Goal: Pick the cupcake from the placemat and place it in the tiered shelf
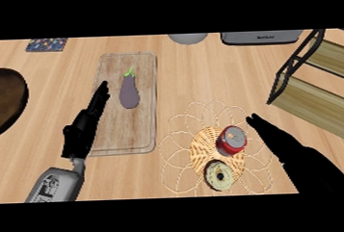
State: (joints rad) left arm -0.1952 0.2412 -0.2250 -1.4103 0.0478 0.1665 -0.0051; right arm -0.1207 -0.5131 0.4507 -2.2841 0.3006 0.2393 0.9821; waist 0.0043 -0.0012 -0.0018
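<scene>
A red can with a grey top lies tilted on the woven placemat (pixel 204 148), right of its centre. My right hand (pixel 290 147) is just right of the red can, fingers straight and pointing up-left, open and not touching it. The tiered shelf (pixel 323 83), black-framed with wooden levels, stands at the right edge. My left hand (pixel 86 125) rests open over the left edge of a cutting board, fingers straight and holding nothing.
A cupcake (pixel 219 175) sits on the placemat's near side. An eggplant (pixel 128 91) lies on the wooden cutting board (pixel 141 66). A dark round object (pixel 3 99) is at the left edge. A grey bowl (pixel 188 38) and toaster (pixel 261 37) stand at the back.
</scene>
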